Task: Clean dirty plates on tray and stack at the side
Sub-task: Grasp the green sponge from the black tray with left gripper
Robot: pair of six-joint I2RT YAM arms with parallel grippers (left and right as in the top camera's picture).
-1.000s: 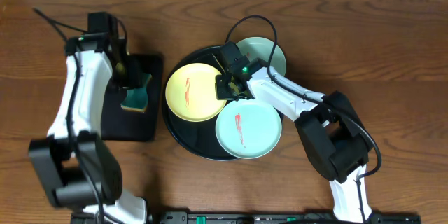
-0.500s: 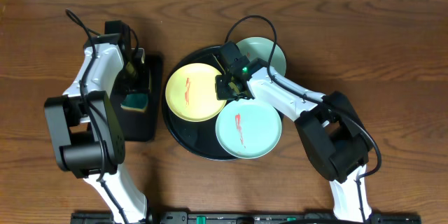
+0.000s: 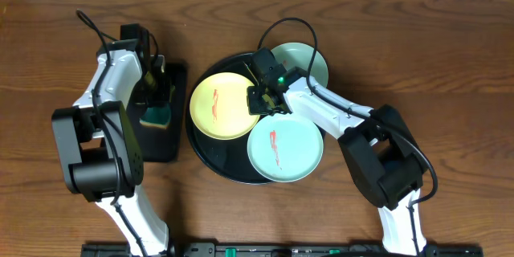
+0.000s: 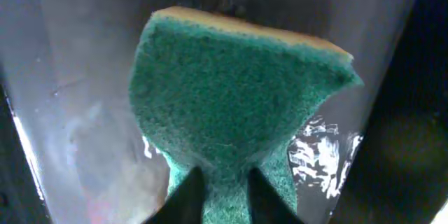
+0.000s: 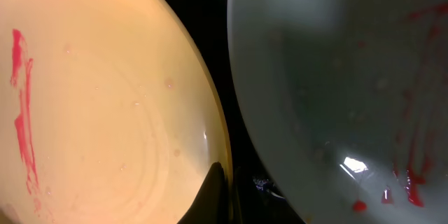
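tray (image 3: pixel 210 159) — round, black — carries yellow plate (image 3: pixel 221 106) at tray left, red-smeared aqua plate (image 3: pixel 285 148) at tray near-right, second aqua plate (image 3: pixel 312 60) at tray far-right rim. right gripper (image 3: pixel 261 103) sits at tray centre on the yellow rim — fully closed. left gripper (image 4: pixel 222 178), left of tray, is clamped on green sponge (image 4: pixel 231 98).
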